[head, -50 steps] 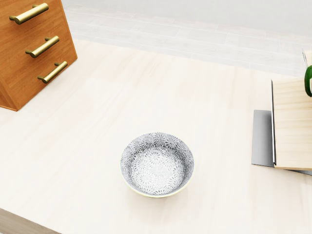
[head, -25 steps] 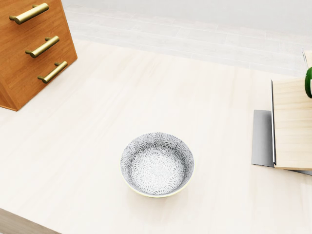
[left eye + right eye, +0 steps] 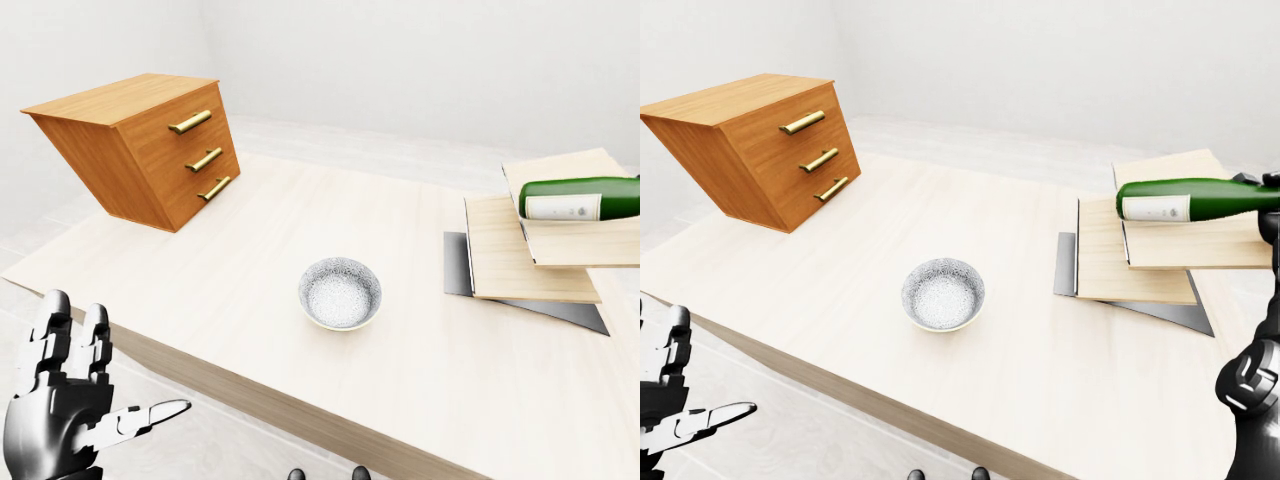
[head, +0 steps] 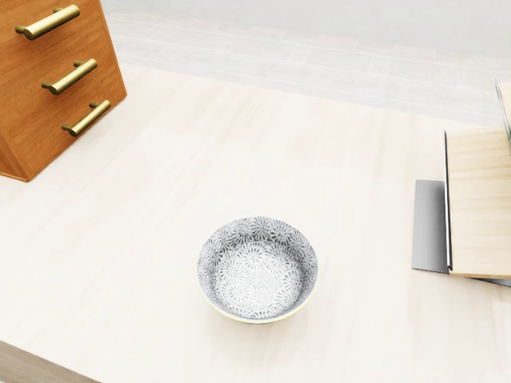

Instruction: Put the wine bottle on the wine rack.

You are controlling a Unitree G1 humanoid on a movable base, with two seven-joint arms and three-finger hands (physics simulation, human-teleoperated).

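The green wine bottle (image 3: 1190,200) with a white label lies level, its base pointing to the view's left, just over the upper board of the wine rack (image 3: 1140,265). That rack is a set of stepped pale wooden boards on a grey base at the table's right side. My right hand (image 3: 1265,185) shows only as dark fingers round the bottle's neck at the right edge of the right-eye view. My left hand (image 3: 115,365) hangs open below the table's near edge at the bottom left. In the head view only the rack's edge (image 4: 479,203) shows.
A patterned grey bowl (image 4: 257,270) sits mid-table. A tilted wooden drawer chest (image 3: 150,145) with brass handles stands at the table's left. My right forearm (image 3: 1252,400) rises at the bottom right of the right-eye view.
The green bottle's edge, seen at the right border of the head view before, has slid out of that view to the right. Bowl, chest and camera have not moved.
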